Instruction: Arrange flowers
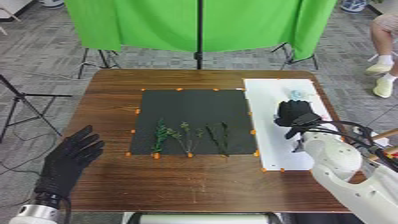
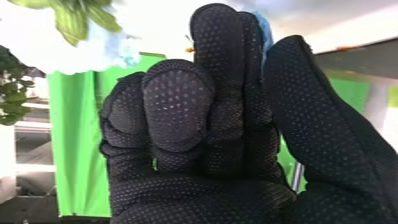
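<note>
Pale blue flower (image 1: 298, 93) is at 12 o'clock, just past the right hand (image 1: 293, 111), fingers looking curled closed imo. Left hand (image 1: 65, 161)'s way farther, fingers outstretched.

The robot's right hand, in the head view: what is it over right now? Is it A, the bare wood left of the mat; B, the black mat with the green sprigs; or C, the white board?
C. The right hand is over the white board, to the right of the black mat where the green sprigs lie.
</note>
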Controlling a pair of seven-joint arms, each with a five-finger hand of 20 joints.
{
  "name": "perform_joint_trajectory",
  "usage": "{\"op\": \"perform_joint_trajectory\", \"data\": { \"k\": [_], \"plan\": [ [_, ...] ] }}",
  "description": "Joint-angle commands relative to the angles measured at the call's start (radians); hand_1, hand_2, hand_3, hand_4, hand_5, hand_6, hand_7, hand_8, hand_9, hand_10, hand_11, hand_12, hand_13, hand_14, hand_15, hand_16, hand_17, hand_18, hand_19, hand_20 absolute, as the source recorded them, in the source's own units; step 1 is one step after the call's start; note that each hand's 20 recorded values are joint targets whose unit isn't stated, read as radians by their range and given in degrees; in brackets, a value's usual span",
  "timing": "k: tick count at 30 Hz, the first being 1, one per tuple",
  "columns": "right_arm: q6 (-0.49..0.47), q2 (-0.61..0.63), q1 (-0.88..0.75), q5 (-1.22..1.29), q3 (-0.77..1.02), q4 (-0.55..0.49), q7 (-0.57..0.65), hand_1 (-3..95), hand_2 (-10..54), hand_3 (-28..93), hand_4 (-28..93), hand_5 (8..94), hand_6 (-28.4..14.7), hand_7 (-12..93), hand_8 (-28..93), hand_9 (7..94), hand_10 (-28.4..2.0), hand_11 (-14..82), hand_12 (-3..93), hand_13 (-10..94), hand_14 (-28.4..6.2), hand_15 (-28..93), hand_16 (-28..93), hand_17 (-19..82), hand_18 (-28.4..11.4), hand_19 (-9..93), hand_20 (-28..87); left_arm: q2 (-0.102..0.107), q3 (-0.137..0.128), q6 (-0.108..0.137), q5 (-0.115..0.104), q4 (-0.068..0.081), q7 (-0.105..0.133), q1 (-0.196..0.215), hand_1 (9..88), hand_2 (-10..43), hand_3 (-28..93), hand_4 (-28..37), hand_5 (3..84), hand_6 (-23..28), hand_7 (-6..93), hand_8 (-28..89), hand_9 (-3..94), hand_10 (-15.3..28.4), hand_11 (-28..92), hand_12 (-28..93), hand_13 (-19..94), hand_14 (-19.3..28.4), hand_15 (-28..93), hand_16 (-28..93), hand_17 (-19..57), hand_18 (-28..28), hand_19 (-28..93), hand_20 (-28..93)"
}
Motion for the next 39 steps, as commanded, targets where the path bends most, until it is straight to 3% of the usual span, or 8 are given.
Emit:
{"op": "perform_joint_trajectory", "data": {
  "k": [1,6,12,20,28,33,36,39],
  "plan": [
    [0.103,-0.057,0.126,-0.031,-0.096,-0.026,-0.026,50.6,-2.8,73,-28,75.1,4.4,33,-4,89.0,-5.6,21.6,26.1,79,-3.3,65,28,35,-17.4,85,41,0.041,-0.034,0.013,-0.004,-0.006,0.001,0.031,23.5,0.1,69,-27.1,32.2,3.9,20.0,-9,28.9,12.3,25,17,24,14.1,39,1,-8.4,21.0,50,10],
    [0.168,-0.154,0.287,-0.034,-0.223,-0.016,-0.079,50.5,-3.0,74,-28,75.4,4.3,32,-3,89.0,-5.5,21.3,26.3,79,-3.4,65,28,35,-17.5,85,41,0.052,-0.047,0.014,-0.004,-0.005,0.000,0.026,23.5,0.1,69,-27.1,32.2,3.9,19.9,-9,28.9,12.3,25,17,24,14.1,39,1,-8.4,21.0,50,10],
    [0.152,-0.295,0.446,-0.021,-0.344,0.017,-0.181,50.4,-2.9,73,-28,75.4,4.3,32,-3,89.0,-5.7,21.1,26.3,79,-3.4,65,28,35,-17.4,85,41,0.068,0.004,0.006,-0.013,0.026,-0.005,-0.045,23.5,0.0,69,-27.1,32.2,3.8,19.9,-9,28.9,12.3,25,17,24,14.1,39,1,-8.4,21.0,50,10],
    [0.051,-0.510,0.552,-0.021,-0.457,0.152,-0.320,50.1,-2.7,73,-28,75.1,4.3,32,-3,88.5,-5.4,20.8,26.8,78,-3.3,66,28,35,-17.1,85,41,0.069,0.032,0.020,-0.015,0.034,0.006,-0.068,23.5,0.2,68,-27.1,32.1,3.8,19.9,-9,28.8,12.2,25,17,24,14.1,39,1,-8.4,21.0,50,10],
    [-0.014,-0.593,0.648,-0.054,-0.621,0.251,-0.313,49.9,-2.7,74,-28,75.0,4.5,32,-3,88.4,-5.4,20.6,26.6,78,-3.2,65,28,35,-17.1,84,41,0.083,0.056,0.016,-0.014,0.054,0.011,-0.100,23.5,0.1,69,-27.1,32.0,3.8,19.8,-9,28.9,12.2,25,17,24,14.1,39,1,-8.4,21.0,50,10],
    [-0.069,-0.619,0.658,-0.084,-0.675,0.273,-0.320,49.7,-2.7,74,-28,74.9,4.4,32,-3,88.4,-5.2,20.5,26.5,78,-3.1,65,28,35,-17.0,84,41,0.083,0.043,0.017,-0.009,0.041,-0.012,-0.079,23.5,0.1,69,-27.1,32.0,3.8,19.7,-9,28.8,12.2,25,17,24,14.1,39,1,-8.4,21.0,50,10],
    [-0.087,-0.631,0.665,-0.109,-0.704,0.285,-0.328,49.7,-2.6,74,-28,74.8,4.5,32,-3,88.4,-5.1,20.4,26.6,78,-3.0,65,28,35,-17.0,84,41,0.091,0.039,0.022,-0.011,0.029,0.000,-0.058,23.5,0.1,69,-27.1,32.0,3.8,19.7,-9,28.9,12.2,25,17,24,14.1,39,1,-8.4,21.0,50,10],
    [-0.115,-0.626,0.667,-0.099,-0.733,0.272,-0.314,49.6,-2.6,74,-28,74.7,4.4,32,-3,88.3,-5.1,20.4,26.7,78,-3.0,65,28,34,-17.0,84,41,0.096,0.042,0.014,-0.009,0.031,-0.003,-0.062,23.5,0.1,69,-27.1,32.0,3.8,19.5,-9,28.8,12.2,25,17,24,14.1,39,1,-8.4,21.0,50,10]
  ]
}}
